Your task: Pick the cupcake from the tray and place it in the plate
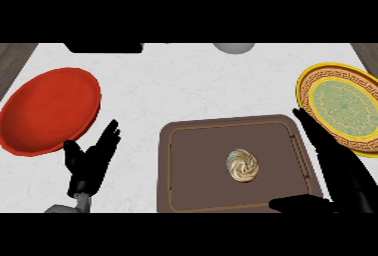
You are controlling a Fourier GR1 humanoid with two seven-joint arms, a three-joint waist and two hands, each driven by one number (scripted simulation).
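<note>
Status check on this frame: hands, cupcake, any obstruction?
Left hand open, resting left of tray. Right hand open at tray's right edge. Cupcake on tray, untouched. Nothing blocking it.

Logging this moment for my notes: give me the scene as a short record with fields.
cupcake: on the brown tray, at about its middle, untouched
yellow plate: right of tray, nothing on it
red plate: far left
right hand: open, at tray's right edge
left hand: open, resting, fingers up, left of tray

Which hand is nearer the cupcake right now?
Right. The right hand stands open at the tray's right edge beside the cupcake; the left hand rests off the tray's left side.
</note>
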